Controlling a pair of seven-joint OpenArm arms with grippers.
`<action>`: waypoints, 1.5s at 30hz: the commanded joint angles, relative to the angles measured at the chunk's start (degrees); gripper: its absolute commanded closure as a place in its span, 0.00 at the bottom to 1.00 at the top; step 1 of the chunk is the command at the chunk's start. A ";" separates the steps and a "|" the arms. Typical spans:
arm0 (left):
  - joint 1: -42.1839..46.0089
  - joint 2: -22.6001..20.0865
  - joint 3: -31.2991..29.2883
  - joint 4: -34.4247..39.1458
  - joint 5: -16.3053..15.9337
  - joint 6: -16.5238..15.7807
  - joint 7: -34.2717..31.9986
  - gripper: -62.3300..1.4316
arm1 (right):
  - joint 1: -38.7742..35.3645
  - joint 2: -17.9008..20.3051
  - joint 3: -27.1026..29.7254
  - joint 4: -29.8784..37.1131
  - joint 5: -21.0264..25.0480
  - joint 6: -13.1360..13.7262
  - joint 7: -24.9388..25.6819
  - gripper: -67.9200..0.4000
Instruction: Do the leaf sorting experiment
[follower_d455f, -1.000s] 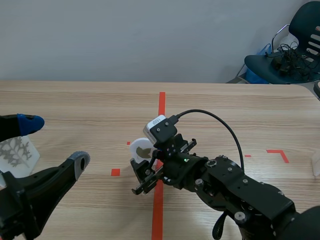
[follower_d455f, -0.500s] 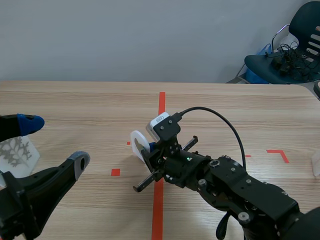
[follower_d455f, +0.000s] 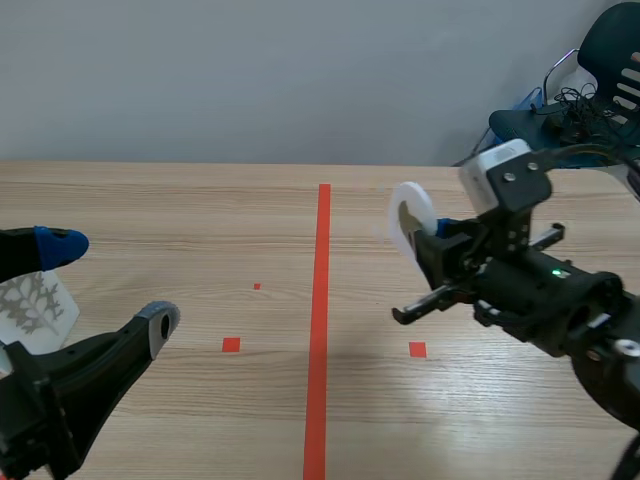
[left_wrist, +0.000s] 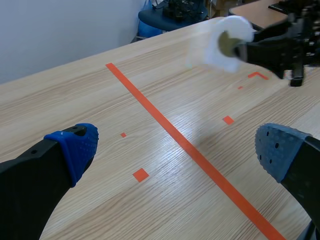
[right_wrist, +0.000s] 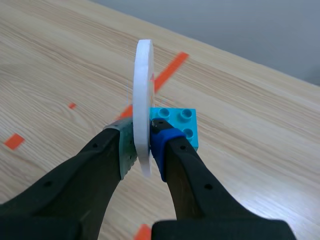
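Note:
My right gripper (follower_d455f: 425, 248) is shut on a white disc (follower_d455f: 409, 221) with a brown leaf picture on its face and a light-blue brick fixed behind it. It holds the disc upright in the air over the table's right half. In the right wrist view the disc (right_wrist: 143, 102) stands edge-on between the fingers of the right gripper (right_wrist: 143, 143), with the blue brick (right_wrist: 178, 124) just behind it. The left wrist view shows the same disc (left_wrist: 227, 42) far ahead. My left gripper (follower_d455f: 110, 285) stays open at the near left, holding nothing; in its own view the left gripper (left_wrist: 180, 147) has its pads wide apart.
A white leaf card (follower_d455f: 35, 305) with a grey leaf print stands at the left edge, partly behind my left gripper. A long orange-red tape line runs down the table's middle. A dark chair (follower_d455f: 575, 100) with cables stands beyond the far right corner.
My right arm has lifted the disc off the table near the centre line and carried it up and to the right. The left arm has kept still.

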 joint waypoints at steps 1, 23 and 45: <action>-0.20 0.26 -0.48 0.33 -0.33 -0.15 -0.81 0.00 | -3.23 0.87 3.43 1.53 2.12 -0.02 0.85 0.94; -0.20 0.26 -0.48 0.33 -0.33 -0.15 -0.81 0.00 | 0.13 0.66 22.53 -22.23 8.33 -0.87 7.63 0.94; -0.20 0.26 -0.48 0.33 -0.33 -0.15 -0.81 0.00 | 3.34 2.80 24.83 -23.54 6.62 5.40 9.64 0.49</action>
